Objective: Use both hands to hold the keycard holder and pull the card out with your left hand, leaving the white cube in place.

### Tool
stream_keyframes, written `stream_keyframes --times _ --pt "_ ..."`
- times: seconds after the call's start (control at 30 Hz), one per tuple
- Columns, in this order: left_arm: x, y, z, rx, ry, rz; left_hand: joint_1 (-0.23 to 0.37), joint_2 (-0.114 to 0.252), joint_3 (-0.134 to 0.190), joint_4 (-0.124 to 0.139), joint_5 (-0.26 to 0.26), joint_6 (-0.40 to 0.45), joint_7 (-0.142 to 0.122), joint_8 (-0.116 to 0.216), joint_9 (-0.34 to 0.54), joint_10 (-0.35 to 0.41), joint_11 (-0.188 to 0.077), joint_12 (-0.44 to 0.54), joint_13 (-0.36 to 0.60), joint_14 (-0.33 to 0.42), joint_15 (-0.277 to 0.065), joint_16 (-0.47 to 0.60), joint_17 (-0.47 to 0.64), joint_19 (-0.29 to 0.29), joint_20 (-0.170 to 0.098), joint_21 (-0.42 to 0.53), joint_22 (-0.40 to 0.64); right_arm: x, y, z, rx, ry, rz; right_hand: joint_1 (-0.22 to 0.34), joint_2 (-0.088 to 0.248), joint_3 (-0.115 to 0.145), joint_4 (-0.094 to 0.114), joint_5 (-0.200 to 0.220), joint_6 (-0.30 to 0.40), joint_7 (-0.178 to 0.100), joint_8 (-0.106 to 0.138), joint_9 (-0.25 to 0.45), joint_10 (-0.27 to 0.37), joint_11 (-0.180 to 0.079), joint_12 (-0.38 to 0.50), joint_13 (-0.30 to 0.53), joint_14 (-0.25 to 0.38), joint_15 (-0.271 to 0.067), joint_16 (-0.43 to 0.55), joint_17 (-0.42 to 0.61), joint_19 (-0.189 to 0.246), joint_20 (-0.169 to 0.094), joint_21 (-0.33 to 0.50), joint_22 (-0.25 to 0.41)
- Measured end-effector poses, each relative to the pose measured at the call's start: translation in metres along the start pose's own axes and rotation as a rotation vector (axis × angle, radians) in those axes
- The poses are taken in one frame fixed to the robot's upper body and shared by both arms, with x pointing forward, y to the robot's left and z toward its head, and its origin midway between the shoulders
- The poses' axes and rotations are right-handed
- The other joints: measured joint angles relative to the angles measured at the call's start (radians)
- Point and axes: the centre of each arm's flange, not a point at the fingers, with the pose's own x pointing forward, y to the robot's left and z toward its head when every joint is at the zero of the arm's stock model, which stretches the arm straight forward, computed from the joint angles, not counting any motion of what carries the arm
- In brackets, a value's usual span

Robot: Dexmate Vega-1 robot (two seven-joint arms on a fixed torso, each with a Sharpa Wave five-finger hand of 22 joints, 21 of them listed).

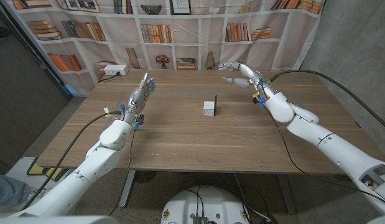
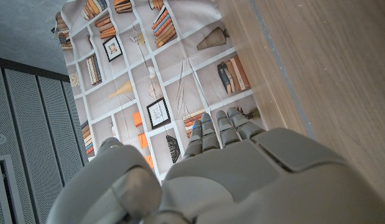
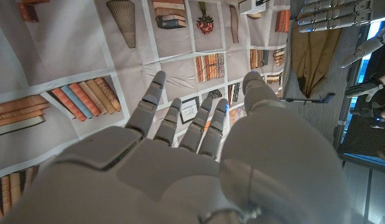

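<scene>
Behind wooden table (image 1: pixel 180 134), bookshelf backdrop (image 1: pixel 180 31)

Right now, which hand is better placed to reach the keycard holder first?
Right hand, by a small margin: it hovers open nearer the keycard holder beside the white cube. The left hand, also open, is farther away.

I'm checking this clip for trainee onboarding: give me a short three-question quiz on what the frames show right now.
1. True or false: the left hand grips the keycard holder.
2. What stands right beside the dark, upright keycard holder at the table's middle?
A) a book B) the white cube C) a cup
3. Fill in: the right hand holds ____.

Key: 1 false, it is apart from the holder with fingers extended; 2 B; 3 nothing, its fingers are spread above the table's far side.
</scene>
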Motion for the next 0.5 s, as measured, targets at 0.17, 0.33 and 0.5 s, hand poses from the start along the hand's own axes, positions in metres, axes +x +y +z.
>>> stream_keyframes --times 0.17,0.33,0.5 --pt "-0.0022 0.0029 0.0009 0.012 0.005 0.005 0.0 0.0 0.0 0.0 0.0 0.0 0.0 -0.004 0.0 0.0 0.0 -0.004 0.0 0.0 0.0 -0.004 0.0 0.0 0.0 -0.003 0.0 0.0032 -0.0021 0.0029 -0.031 -0.01 0.036 0.011 0.0 0.0 0.0 0.0 0.004 0.004 0.0 0.0 0.0 0.0 0.0 0.0 0.003 -0.003 0.0 0.0 0.0 0.0 0.0 0.0" --pt "-0.005 0.0051 0.0008 0.027 0.01 0.003 0.004 -0.004 -0.004 -0.004 0.0 0.0 0.0 -0.008 0.0 0.0 0.0 -0.007 0.0 0.0 0.0 -0.008 0.0 -0.007 0.007 -0.006 0.0 0.0073 -0.0053 0.0064 -0.07 -0.026 0.069 0.01 0.0 -0.006 0.006 0.0 0.004 0.004 0.0 0.0 0.0 0.0 0.0 0.0 0.012 -0.012 0.0 0.0 0.018 0.011 0.0 0.0" --pt "-0.0078 0.0058 -0.0003 0.033 0.016 0.001 0.004 -0.004 -0.007 -0.001 0.0 -0.004 -0.004 -0.011 0.0 0.0 0.0 -0.007 0.0 0.0 0.0 -0.008 0.0 -0.007 0.007 -0.009 0.0 0.0103 -0.008 0.0097 -0.11 -0.039 0.091 0.045 0.014 -0.005 0.005 0.0 0.004 0.004 -0.004 0.0 0.011 0.0 0.0 0.0 0.017 -0.017 0.004 0.005 0.022 0.011 0.0 0.0"
